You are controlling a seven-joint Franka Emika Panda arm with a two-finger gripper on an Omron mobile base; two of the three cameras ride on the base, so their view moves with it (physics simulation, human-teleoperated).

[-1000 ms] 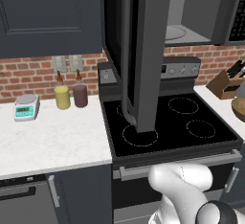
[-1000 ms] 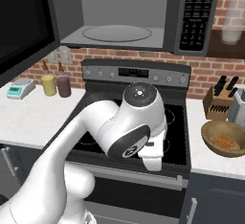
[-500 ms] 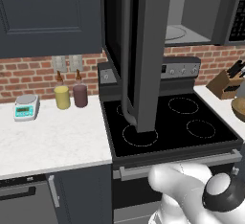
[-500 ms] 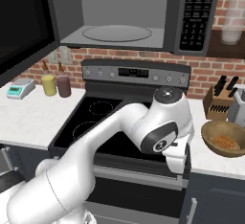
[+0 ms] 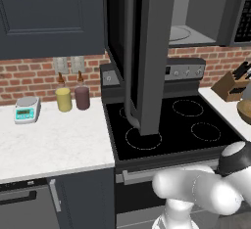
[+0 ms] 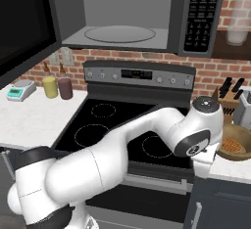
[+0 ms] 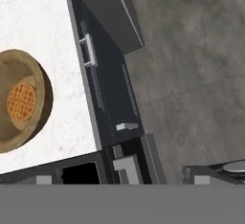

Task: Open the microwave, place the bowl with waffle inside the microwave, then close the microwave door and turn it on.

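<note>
The microwave [image 6: 128,15] hangs above the stove with its pale cavity and round glass plate showing. The microwave door [image 5: 147,52] stands swung wide open, edge-on over the stove in the left base view. The tan bowl [image 6: 236,147] with a waffle [image 7: 21,98] in it rests on the white counter [image 7: 57,36] right of the stove. My wrist [image 6: 202,130] hovers over the stove's front right corner, just left of the bowl. In the hand view my gripper [image 7: 123,177] is open and holds nothing. The bowl [image 7: 19,101] lies off to the left there.
A knife block [image 6: 226,93] and a grey appliance [image 6: 242,108] stand behind the bowl. The black stove top [image 6: 112,120] lies under the open door. Two bottles [image 6: 50,83] and a scale [image 6: 15,92] sit on the left counter. Dark cabinet fronts with a handle [image 7: 88,50] drop to the floor.
The arm has swung to the right, from the front middle of the stove to its front right corner beside the bowl. The gripper has stayed open. The door and the bowl have not moved.
</note>
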